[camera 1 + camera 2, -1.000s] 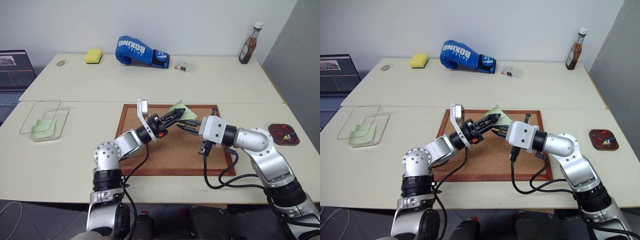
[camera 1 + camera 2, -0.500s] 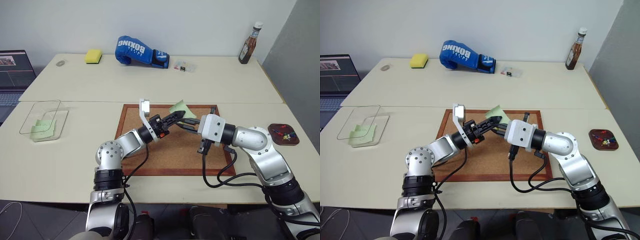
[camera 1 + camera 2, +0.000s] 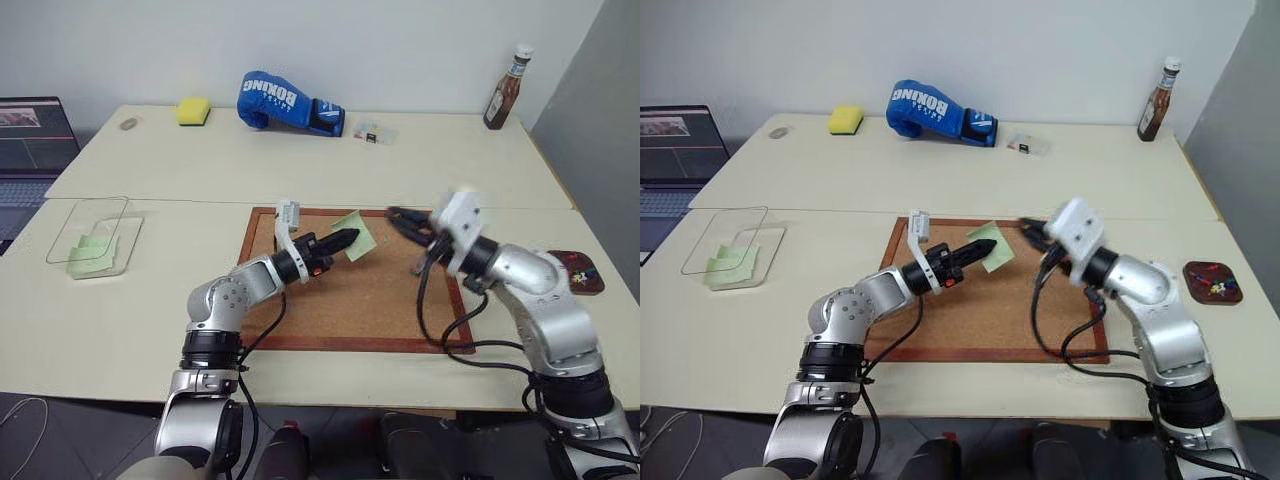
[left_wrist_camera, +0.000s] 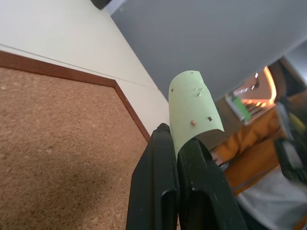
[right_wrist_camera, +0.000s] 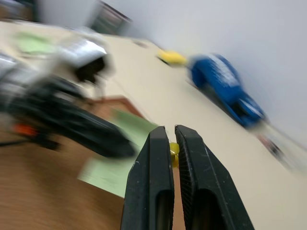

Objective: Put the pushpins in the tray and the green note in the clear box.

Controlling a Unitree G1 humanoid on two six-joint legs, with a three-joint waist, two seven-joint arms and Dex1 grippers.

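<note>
Our left gripper (image 3: 347, 238) had its two black fingers (image 4: 168, 177) clamped together on one edge of the green note (image 3: 356, 236), which curled up free above the far edge of the corkboard (image 3: 350, 300). Our right gripper (image 3: 396, 214) had its fingers (image 5: 165, 172) pinched on a small yellow pushpin (image 5: 173, 148), and it hung over the corkboard's far right corner, apart from the note.

Outward from the corkboard, the tray (image 3: 590, 282) sat on the table (image 3: 200, 160) well to its right, with several pushpins (image 3: 579, 268) already in it. The clear box (image 3: 95, 235) stood well to the corkboard's left and already held pale green notes (image 3: 92, 252). We saw no pins left on the cork, though they would be tiny.

We judged the task well along: the note was off the board and still had to go left into the box, and the yellow pin still had to go right into the tray
</note>
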